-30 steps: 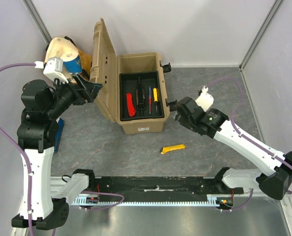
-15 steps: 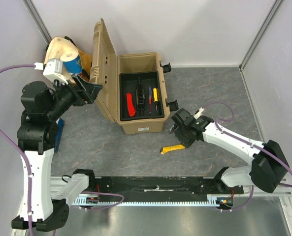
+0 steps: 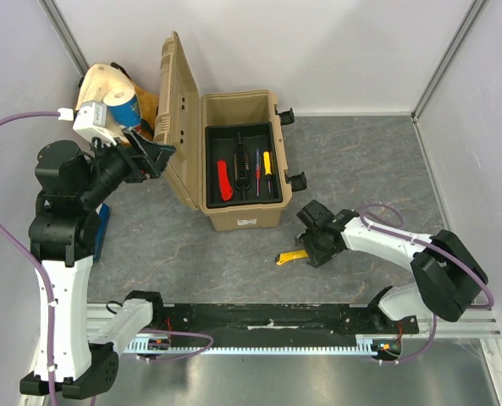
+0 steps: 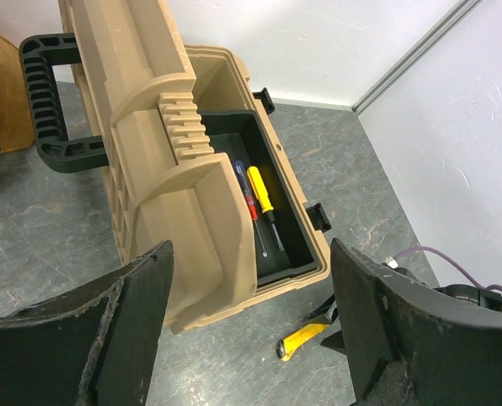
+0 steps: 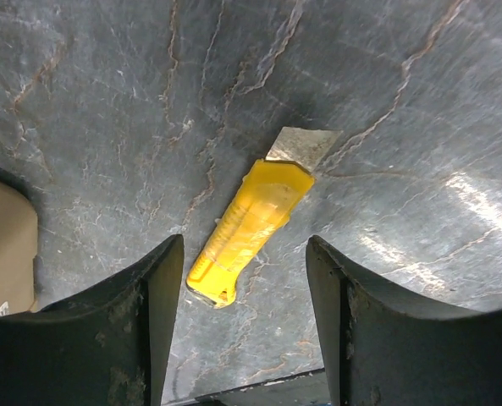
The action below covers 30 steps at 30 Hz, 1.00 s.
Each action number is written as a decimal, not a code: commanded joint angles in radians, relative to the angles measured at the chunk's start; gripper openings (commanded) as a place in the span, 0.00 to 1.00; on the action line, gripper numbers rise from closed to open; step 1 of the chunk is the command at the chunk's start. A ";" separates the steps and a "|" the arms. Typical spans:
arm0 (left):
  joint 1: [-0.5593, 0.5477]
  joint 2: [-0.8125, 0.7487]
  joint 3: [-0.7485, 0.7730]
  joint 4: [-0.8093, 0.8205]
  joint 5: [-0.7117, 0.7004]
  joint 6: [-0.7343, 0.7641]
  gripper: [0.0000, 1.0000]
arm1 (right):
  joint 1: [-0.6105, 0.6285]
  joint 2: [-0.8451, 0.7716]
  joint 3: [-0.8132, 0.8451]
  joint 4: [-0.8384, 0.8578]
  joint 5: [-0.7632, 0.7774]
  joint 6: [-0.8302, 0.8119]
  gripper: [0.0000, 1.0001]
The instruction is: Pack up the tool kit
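Observation:
The tan toolbox (image 3: pixel 242 216) stands open with its lid (image 3: pixel 176 118) swung up to the left. Its black tray holds a red knife (image 3: pixel 224 180), a black wire brush, a red-blue screwdriver (image 3: pixel 256 169) and a yellow-handled screwdriver (image 3: pixel 267 162). A yellow utility knife (image 3: pixel 291 257) with its blade out lies on the table in front of the box. My right gripper (image 3: pixel 312 249) is low over it and open. In the right wrist view its fingers straddle the knife's handle (image 5: pixel 249 224) without touching it. My left gripper (image 3: pixel 153 156) hangs open beside the lid, holding nothing.
A yellow-cream cloth bag (image 3: pixel 107 89) with a blue object (image 3: pixel 125 110) sits at the back left behind the lid. A flat blue thing (image 3: pixel 103 233) lies by the left arm. The box's black handle (image 4: pixel 52 101) sticks out from the lid. A black rail (image 3: pixel 267 317) runs along the near edge.
My right arm has swung from beside the toolbox's right side down and toward the near edge, onto the yellow knife, and its jaws have narrowed a little. The left arm has not moved.

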 commanded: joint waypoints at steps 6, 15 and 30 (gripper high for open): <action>-0.004 -0.001 0.015 0.032 -0.014 -0.003 0.80 | -0.037 0.052 -0.022 0.057 -0.006 0.084 0.65; -0.002 0.005 0.029 0.025 -0.042 0.008 0.80 | -0.073 0.092 0.004 0.006 0.014 0.041 0.46; -0.002 0.012 0.040 0.017 -0.059 0.021 0.80 | -0.083 -0.028 0.096 -0.057 0.341 -0.227 0.00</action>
